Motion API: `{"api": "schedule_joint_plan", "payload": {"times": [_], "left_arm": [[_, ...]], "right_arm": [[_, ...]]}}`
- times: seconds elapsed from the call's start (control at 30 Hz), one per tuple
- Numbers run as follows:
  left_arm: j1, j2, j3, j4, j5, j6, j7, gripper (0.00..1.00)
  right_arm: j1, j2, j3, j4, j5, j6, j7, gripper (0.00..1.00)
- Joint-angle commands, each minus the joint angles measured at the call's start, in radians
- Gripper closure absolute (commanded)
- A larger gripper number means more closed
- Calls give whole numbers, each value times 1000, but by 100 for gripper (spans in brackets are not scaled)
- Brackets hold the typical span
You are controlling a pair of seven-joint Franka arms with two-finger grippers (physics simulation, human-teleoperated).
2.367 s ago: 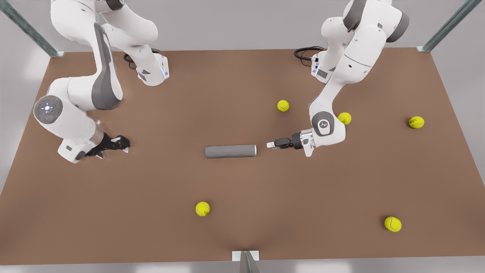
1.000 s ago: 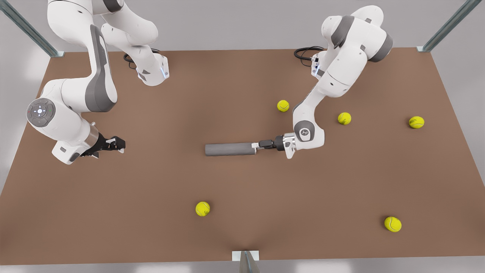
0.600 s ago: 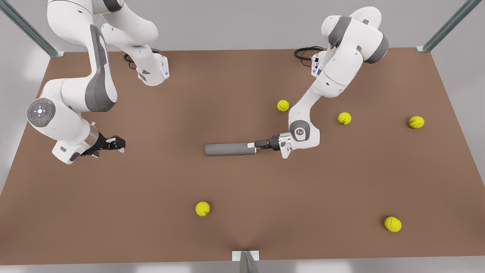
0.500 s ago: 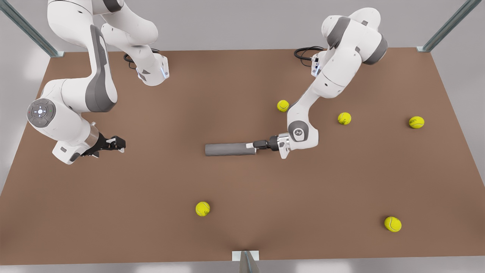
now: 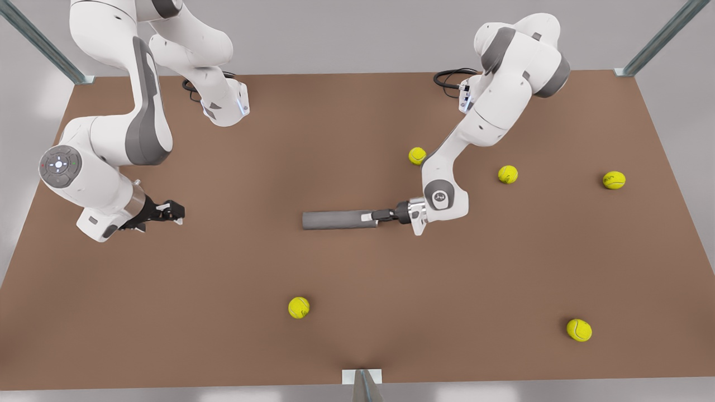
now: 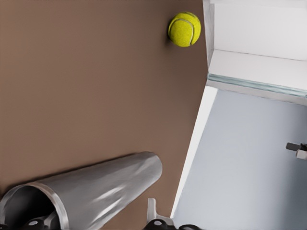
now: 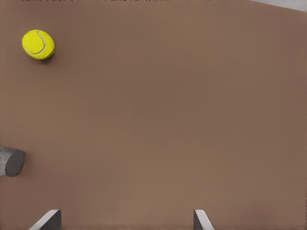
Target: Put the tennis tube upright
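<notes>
The tennis tube (image 5: 335, 219) lies flat on the brown table (image 5: 357, 123), a dark grey cylinder with its silvery-rimmed open end toward the front view's right. My left gripper (image 5: 370, 215) is at that end, low over the table. In the left wrist view the tennis tube (image 6: 105, 191) shows its open mouth, and the left gripper (image 6: 96, 221) is open, with one finger (image 6: 38, 223) inside the mouth and the other outside the wall. My right gripper (image 5: 177, 212) waits open at the front view's left. The right gripper (image 7: 125, 220) faces bare table, with the tube's closed end (image 7: 10, 161) far off.
Several yellow tennis balls lie loose: one (image 5: 417, 156) just behind the left arm's wrist, others at the front view's right (image 5: 508, 174) (image 5: 614, 180) and near the front edge (image 5: 299, 307) (image 5: 579, 330). The wrist views also show a ball (image 6: 184, 29) and another ball (image 7: 38, 44).
My left gripper has moved toward the front view's left and reached the tube's open end, its fingers now past the rim. The right arm drew back slightly, then held still. The tube has not moved.
</notes>
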Motion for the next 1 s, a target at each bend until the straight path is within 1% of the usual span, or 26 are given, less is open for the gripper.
{"api": "schedule_joint_plan", "payload": {"times": [0.0,0.03,0.13,0.17,0.23,0.3,0.33,0.83,0.9,0.97], "left_arm": [[0,-1,0,0,0,0,0,42],[2,-1,0,0,0,0,0,44],[0,-1,0,5,-2,1,0,46],[0,-1,0,6,-2,0,0,50],[2,-1,0,11,-2,0,-2,66],[5,-5,0,11,-2,-5,-2,75],[6,-7,0,11,-2,-6,-2,78],[28,-33,-17,8,-16,-11,-12,79],[81,-33,-74,5,-16,-9,-15,79],[86,-45,-75,-2,-16,-9,-21,79]], "right_arm": [[0,0,0,0,0,0,0,0],[0,0,0,0,0,0,0,0],[0,1,0,0,0,1,0,0],[0,1,0,0,0,3,0,0],[0,1,0,-2,0,5,0,0],[0,1,0,-3,0,5,0,0],[0,1,0,-3,-1,5,0,0],[0,0,0,5,-1,-2,-2,0],[-8,0,0,17,0,-5,-20,0],[-5,0,-2,18,0,-5,-12,0]]}}
